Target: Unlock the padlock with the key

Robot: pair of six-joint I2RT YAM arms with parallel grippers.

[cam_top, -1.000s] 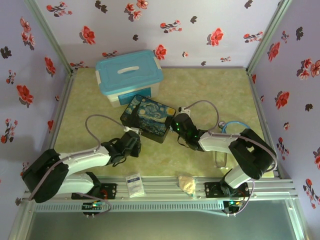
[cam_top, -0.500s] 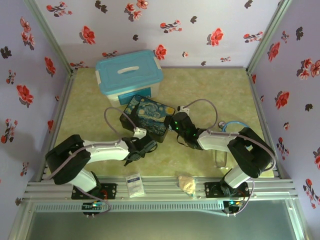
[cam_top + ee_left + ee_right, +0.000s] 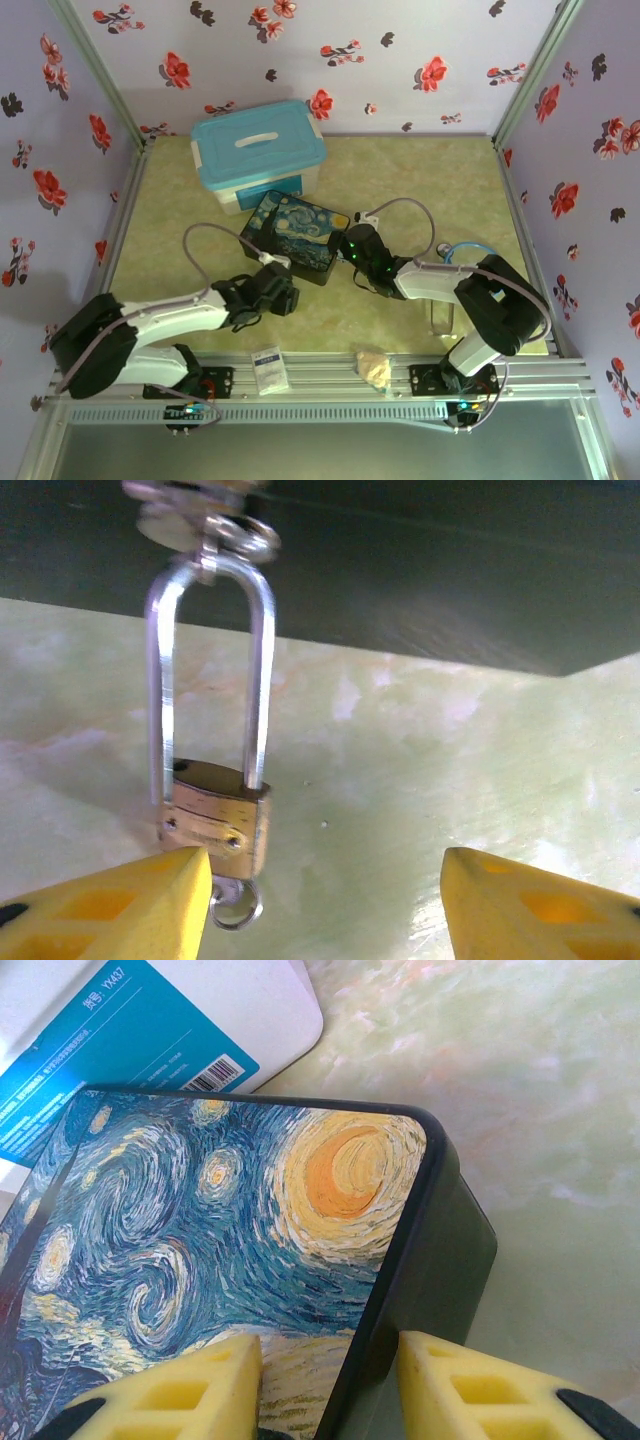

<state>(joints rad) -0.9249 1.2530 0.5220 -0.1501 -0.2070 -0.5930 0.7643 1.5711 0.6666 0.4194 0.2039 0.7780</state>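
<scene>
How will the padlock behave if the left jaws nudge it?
The padlock likely pivots rather than slides: its shackle is looped through the clasp above. Its polished brass body looks hard and probably slippery. The small ring at its base should flop freely.

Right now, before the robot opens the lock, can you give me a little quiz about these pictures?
1. True or false: the left gripper is shut on the brass padlock.
2. The padlock's silver shackle hangs from: A) the clasp of the painted box; B) the tub's handle; C) a gripper finger.
3. Fill in: the right gripper has one finger over the box's lid and one outside its dark ____.
Key: 1 false, its fingers are wide apart; 2 A; 3 wall.
</scene>
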